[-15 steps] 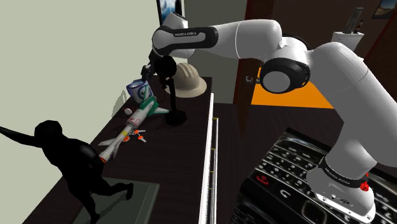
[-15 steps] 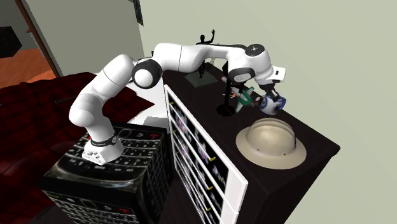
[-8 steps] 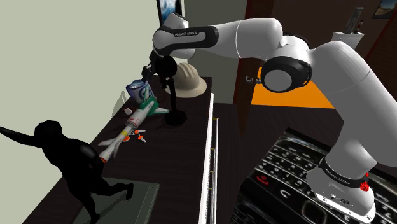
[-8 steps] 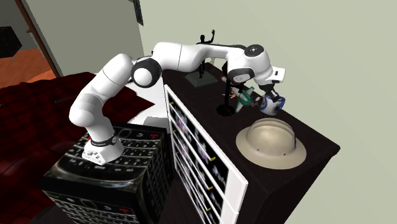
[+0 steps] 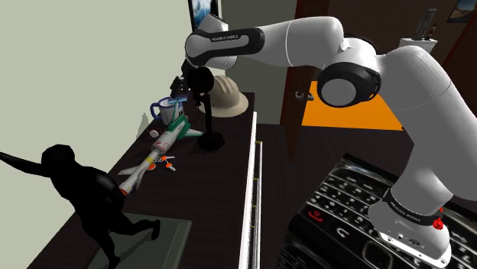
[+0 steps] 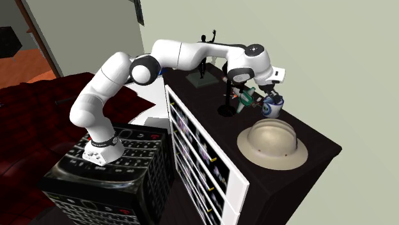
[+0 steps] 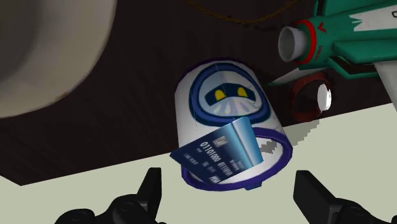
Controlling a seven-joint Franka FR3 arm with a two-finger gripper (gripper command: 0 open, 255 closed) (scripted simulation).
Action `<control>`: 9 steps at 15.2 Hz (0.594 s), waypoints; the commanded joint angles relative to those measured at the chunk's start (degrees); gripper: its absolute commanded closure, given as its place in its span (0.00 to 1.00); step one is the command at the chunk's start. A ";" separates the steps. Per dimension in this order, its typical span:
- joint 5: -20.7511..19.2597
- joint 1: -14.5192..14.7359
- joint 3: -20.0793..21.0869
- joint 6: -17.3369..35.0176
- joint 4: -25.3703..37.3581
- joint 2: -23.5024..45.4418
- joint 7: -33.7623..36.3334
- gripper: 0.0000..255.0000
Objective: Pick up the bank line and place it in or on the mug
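My hand (image 7: 228, 179) hangs wide, fingers well apart, holding nothing. Just beyond it the blue card (image 7: 219, 153) lies tilted across the mouth of the mug (image 7: 219, 95), one corner poking past the rim; I cannot tell how deep it sits. The mug stands near the surface's wall edge, the rocket (image 7: 347, 28) just beside it, the hat (image 7: 51, 51) farther off. The card looks only propped, so a finger brushing the rim could tip it out or nudge the mug into the rocket.
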 commanded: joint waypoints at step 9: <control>-0.37 0.49 -0.67 -0.69 -5.41 -5.17 -0.82 0.00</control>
